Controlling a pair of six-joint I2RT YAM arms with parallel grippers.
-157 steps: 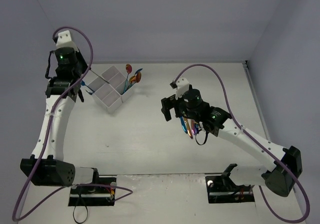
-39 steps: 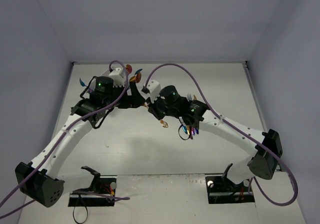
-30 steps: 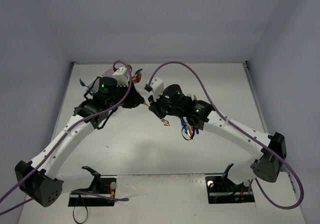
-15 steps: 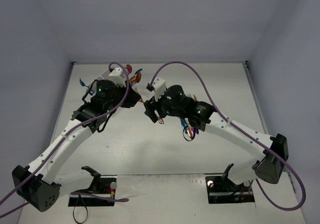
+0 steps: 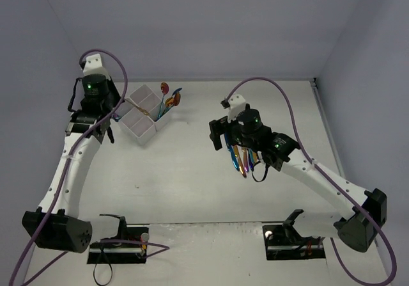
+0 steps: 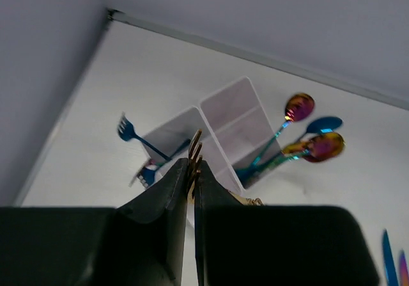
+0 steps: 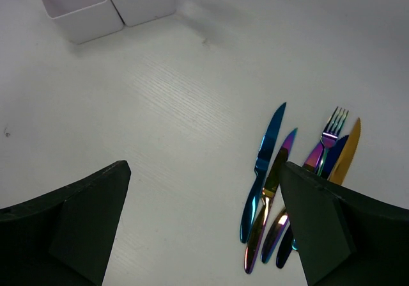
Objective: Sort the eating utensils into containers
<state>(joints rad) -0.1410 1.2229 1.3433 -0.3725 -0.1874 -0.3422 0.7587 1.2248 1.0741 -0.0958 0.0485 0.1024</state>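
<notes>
The white four-compartment box (image 5: 142,114) stands at the back left; it also shows in the left wrist view (image 6: 220,123). It holds blue forks (image 6: 130,131) in one compartment and several spoons (image 6: 311,146) in another. My left gripper (image 5: 105,127) is just left of the box, shut on a gold fork (image 6: 193,150) whose tines stick out past the fingertips (image 6: 172,183). My right gripper (image 5: 220,139) is open and empty above the table. Beside it lies a row of loose utensils (image 5: 243,161): a blue knife (image 7: 262,171), a purple-gold knife (image 7: 273,199), a fork (image 7: 331,131) and a gold knife (image 7: 348,148).
The back wall and the left wall run close to the box. The left table edge (image 6: 64,116) is near the left gripper. The box's near corner shows at the top left of the right wrist view (image 7: 102,1).
The two grippers met at mid-table around the gold fork. Now they have parted: the left one has swung back beside the box with the fork, and the right one is open over the loose utensils.
</notes>
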